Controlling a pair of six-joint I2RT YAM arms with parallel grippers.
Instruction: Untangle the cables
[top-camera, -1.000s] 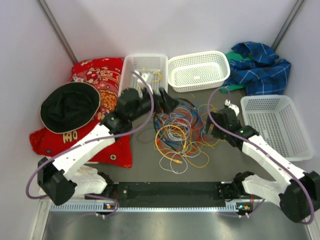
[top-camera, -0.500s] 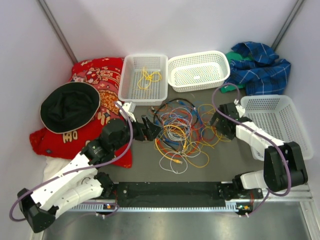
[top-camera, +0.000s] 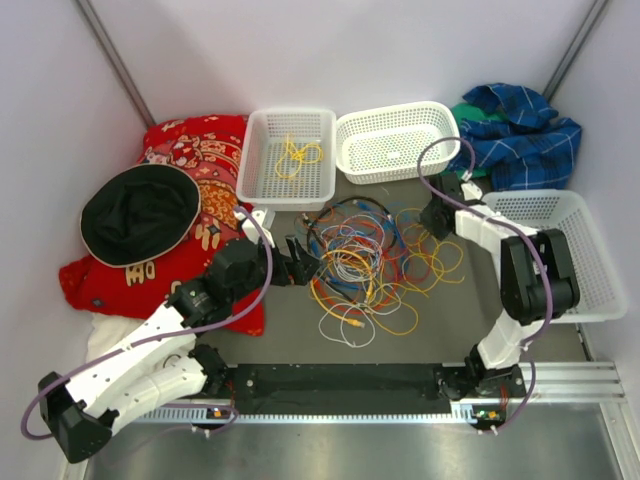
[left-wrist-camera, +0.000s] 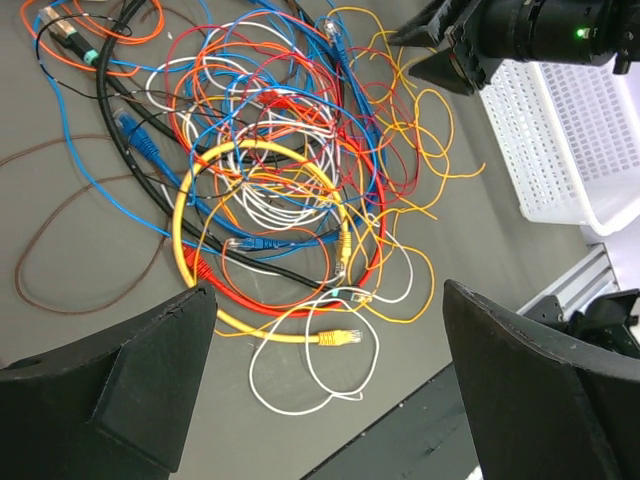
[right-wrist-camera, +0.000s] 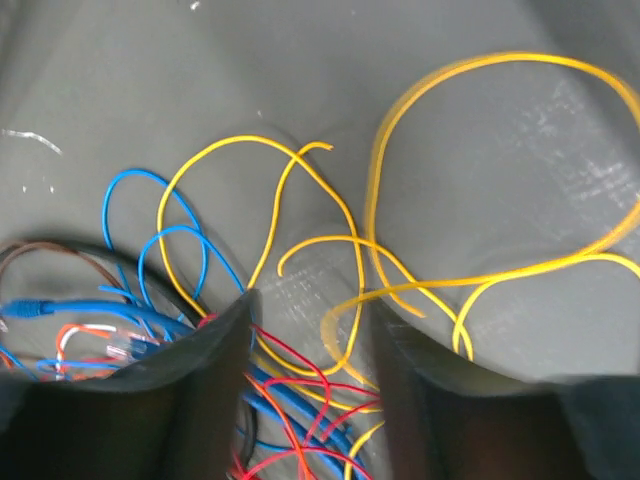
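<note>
White print (top-camera: 138, 270) on red cloth (top-camera: 190, 150): illegible. Left gripper (top-camera: 300, 262) wide open, empty, at left edge of cables (top-camera: 360, 262) tangled at centre of surface (top-camera: 290, 320). Right gripper (top-camera: 437, 216) part open, nothing clamped, over yellow loops (right-wrist-camera: 500, 180) at pile's right. One yellow cable (top-camera: 298, 152) in far basket (top-camera: 290, 190).

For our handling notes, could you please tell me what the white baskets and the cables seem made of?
The white baskets look like moulded plastic, smooth: uniform perforated lattice walls. The cables look like thin wire in smooth coloured plastic sheathing, holding springy loops; cores are hidden.
</note>
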